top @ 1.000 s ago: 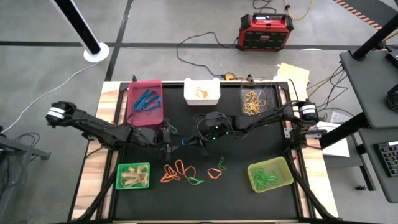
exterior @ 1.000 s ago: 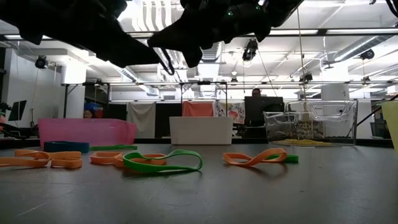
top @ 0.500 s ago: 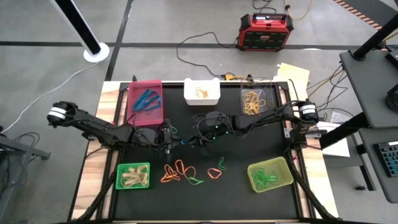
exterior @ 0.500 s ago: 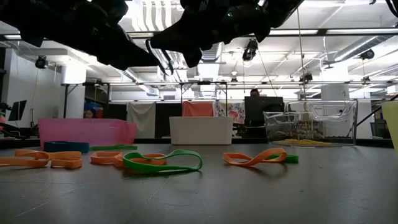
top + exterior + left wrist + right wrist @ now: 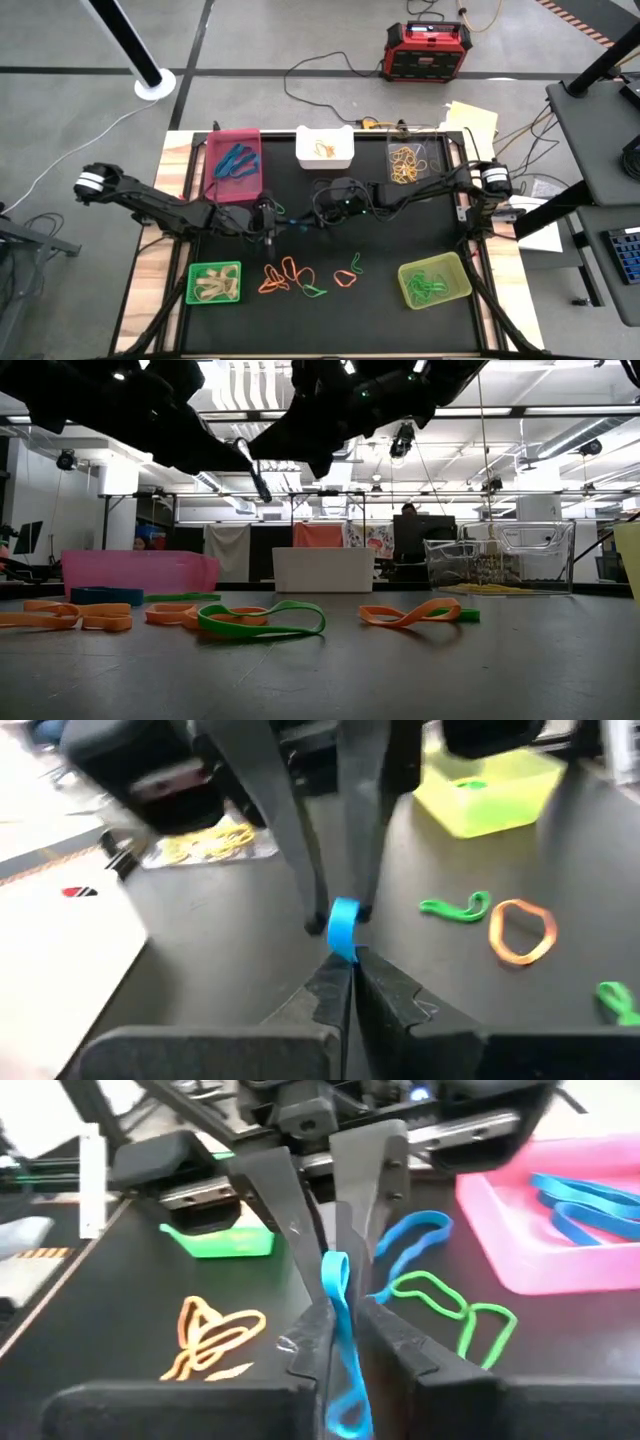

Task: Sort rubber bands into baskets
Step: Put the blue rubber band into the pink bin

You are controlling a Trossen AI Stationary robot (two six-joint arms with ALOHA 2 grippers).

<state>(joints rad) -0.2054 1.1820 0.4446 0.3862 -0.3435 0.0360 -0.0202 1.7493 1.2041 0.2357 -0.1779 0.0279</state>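
One thin blue rubber band (image 5: 338, 1320) is pinched between both hands above the middle of the black desk (image 5: 400, 240). The left hand (image 5: 343, 952) presses together on one end, the right hand (image 5: 335, 1312) on the other. Nearby lie a loose green band (image 5: 440, 1305) and the magenta-pink plastic basket (image 5: 234, 163).

a black mat (image 5: 400, 230) covers the wooden table (image 5: 150, 265). on it sit a magenta-pink basket (image 5: 236, 162), white basket (image 5: 324, 146), clear basket (image 5: 412, 160), bright green basket (image 5: 215, 283) and yellow-green basket (image 5: 434, 280). loose orange rubber bands (image 5: 283, 274) and green rubber bands (image 5: 314, 290) lie between the front baskets, perhaps overlapping.
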